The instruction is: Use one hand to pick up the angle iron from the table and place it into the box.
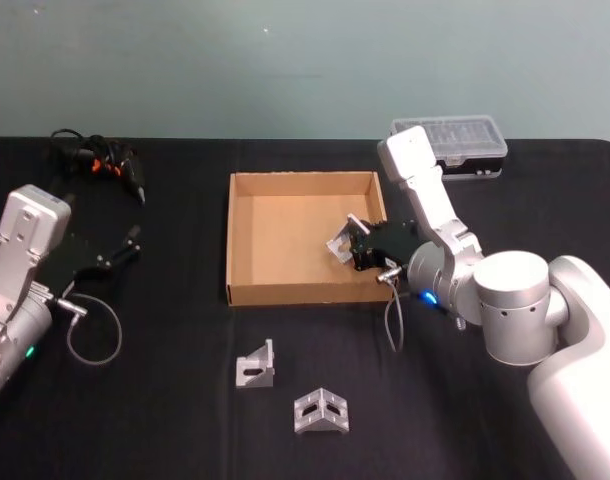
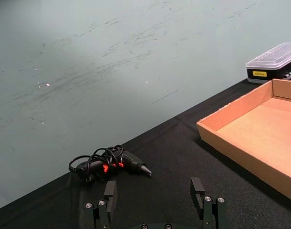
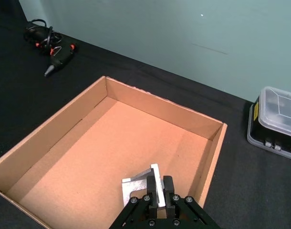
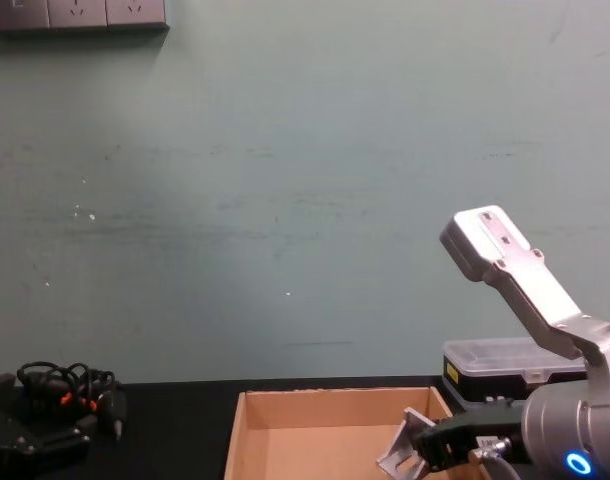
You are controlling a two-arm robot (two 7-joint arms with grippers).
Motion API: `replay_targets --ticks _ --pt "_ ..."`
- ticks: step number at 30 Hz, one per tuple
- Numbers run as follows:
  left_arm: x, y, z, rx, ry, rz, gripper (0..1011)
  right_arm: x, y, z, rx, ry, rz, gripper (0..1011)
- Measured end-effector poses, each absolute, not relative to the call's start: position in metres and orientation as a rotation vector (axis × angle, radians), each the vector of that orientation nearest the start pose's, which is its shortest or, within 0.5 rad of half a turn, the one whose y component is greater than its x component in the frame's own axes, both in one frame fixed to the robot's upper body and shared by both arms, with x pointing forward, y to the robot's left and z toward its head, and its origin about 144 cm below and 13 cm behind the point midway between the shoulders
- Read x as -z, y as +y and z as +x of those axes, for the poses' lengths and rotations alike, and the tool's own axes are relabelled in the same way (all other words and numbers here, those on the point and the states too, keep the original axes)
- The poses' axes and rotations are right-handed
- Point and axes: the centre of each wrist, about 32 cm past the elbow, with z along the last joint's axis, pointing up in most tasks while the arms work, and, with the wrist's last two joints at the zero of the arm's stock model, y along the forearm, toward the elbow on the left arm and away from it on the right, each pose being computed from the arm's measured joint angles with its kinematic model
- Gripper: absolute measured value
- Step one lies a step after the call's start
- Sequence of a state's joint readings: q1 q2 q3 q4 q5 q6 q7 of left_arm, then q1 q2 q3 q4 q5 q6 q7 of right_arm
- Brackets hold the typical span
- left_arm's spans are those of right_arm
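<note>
A flat black table runs up to a plain blue-green wall, which is scuffed with faint streaks and carries a row of sockets high at its left. The shallow tan box sits in the middle of the table with its floor bare.

The right gripper reaches in over the box's right wall, its jaws pinching a silver angle iron by one flange. The piece hangs tilted inside the box, close to the right wall. In the right wrist view it seems to be just above the cardboard floor, though I cannot be sure it is not touching.

A second angle iron stands on the table just in front of the box. A third angle iron lies a little nearer the robot and to its right, apart from the second.

The left gripper hovers low over the table's left side, well away from the box, with its jaws spread and nothing between them. Beyond it, near the wall, lies a black hand tool with orange marks wrapped in its cable. A clear-lidded plastic case rests at the far right, behind the right arm.
</note>
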State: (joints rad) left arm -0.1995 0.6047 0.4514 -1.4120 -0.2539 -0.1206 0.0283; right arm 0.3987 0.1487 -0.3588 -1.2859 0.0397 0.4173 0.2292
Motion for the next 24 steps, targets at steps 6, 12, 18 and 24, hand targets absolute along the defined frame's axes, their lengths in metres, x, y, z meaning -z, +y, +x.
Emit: replay_targets --ticks 6,12,18,24 --pt "-1.1398 0.3097 0.4886 -1.248 -0.285 0.304 1011 -1.1805 -0.1792 0.5553 1.091 0.106 -0.449 98" --pt "-1.1398 0.3097 0.4886 -1.248 -0.285 0.304 1011 -1.1804 -0.1801 0.5552 1.098 0.114 -0.459 98" --pt "-1.1398 0.3097 0.4886 -1.248 -0.285 0.304 1011 -1.1813 -0.1803 0.5546 1.101 0.122 -0.466 98" --pt "-1.1398 0.3097 0.4887 -1.248 -0.285 0.304 1011 -1.1815 -0.1813 0.5546 1.101 0.129 -0.466 160"
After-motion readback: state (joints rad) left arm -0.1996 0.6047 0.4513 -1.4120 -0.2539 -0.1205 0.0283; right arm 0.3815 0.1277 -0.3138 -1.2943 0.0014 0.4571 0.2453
